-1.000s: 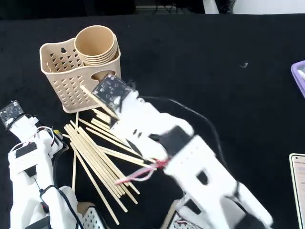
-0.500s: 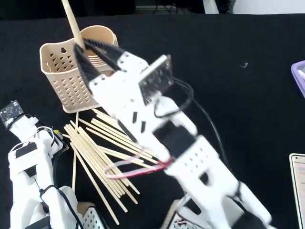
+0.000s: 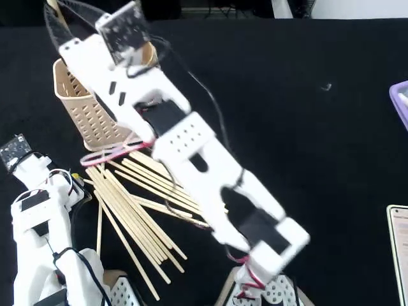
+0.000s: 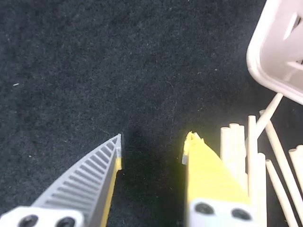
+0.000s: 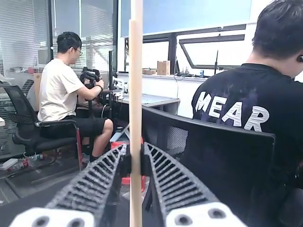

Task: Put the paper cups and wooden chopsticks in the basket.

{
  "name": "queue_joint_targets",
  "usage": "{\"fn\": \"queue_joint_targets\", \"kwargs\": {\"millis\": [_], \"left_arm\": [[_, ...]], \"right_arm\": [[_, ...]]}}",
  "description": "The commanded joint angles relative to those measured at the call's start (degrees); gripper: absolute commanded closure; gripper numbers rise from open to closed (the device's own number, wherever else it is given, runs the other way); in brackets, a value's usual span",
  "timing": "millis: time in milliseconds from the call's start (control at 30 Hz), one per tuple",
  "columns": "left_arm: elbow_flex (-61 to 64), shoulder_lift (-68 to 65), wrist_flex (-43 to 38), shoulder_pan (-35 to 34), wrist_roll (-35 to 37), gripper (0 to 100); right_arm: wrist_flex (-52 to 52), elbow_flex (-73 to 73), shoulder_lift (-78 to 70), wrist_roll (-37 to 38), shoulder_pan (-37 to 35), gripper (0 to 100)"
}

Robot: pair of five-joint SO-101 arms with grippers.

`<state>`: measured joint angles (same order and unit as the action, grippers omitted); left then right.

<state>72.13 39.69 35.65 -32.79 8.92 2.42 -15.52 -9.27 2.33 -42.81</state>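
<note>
In the high view my right gripper (image 3: pixel 62 14) is raised above the far side of the beige basket (image 3: pixel 81 109), shut on two wooden chopsticks (image 3: pixel 55 7). The right wrist view shows those two chopsticks upright between the closed fingers of the right gripper (image 5: pixel 135 155). Stacked paper cups (image 3: pixel 150 55) stand in the basket, mostly hidden by the arm. Several chopsticks (image 3: pixel 131 201) lie fanned on the black table in front of the basket. My left gripper (image 4: pixel 154 142) hangs open over bare cloth beside the chopstick ends (image 4: pixel 251 156), near a basket corner (image 4: pixel 279 52).
The left arm (image 3: pixel 38 210) rests at the near left corner. The right arm's white body (image 3: pixel 204 172) slants across the chopstick pile. A purple object (image 3: pixel 400 99) and a white card (image 3: pixel 399 229) sit at the right edge. Open black table lies to the right.
My right gripper has lifted two chopsticks off the pile and swung up and back-left, from the basket's front to above its far side. The left arm has not moved.
</note>
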Motion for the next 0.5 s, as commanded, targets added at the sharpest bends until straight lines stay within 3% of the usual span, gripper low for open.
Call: {"fn": "queue_joint_targets", "kwargs": {"millis": [0, 100, 367, 467], "left_arm": [[-0.13, 0.88, -0.88, 0.40, -0.18, 78], [-0.13, 0.88, -0.88, 0.40, -0.18, 78], [-0.13, 0.88, -0.88, 0.40, -0.18, 78], [-0.13, 0.88, -0.88, 0.31, -0.18, 78]], "right_arm": [[-0.97, -14.55, -8.13, -0.53, -0.35, 98.7], [-0.26, -17.54, -12.35, -0.53, -0.26, 98.7], [15.47, -17.89, -12.35, -0.79, -0.35, 97.9], [17.85, -17.54, -12.53, -0.79, -0.26, 91.3]]}}
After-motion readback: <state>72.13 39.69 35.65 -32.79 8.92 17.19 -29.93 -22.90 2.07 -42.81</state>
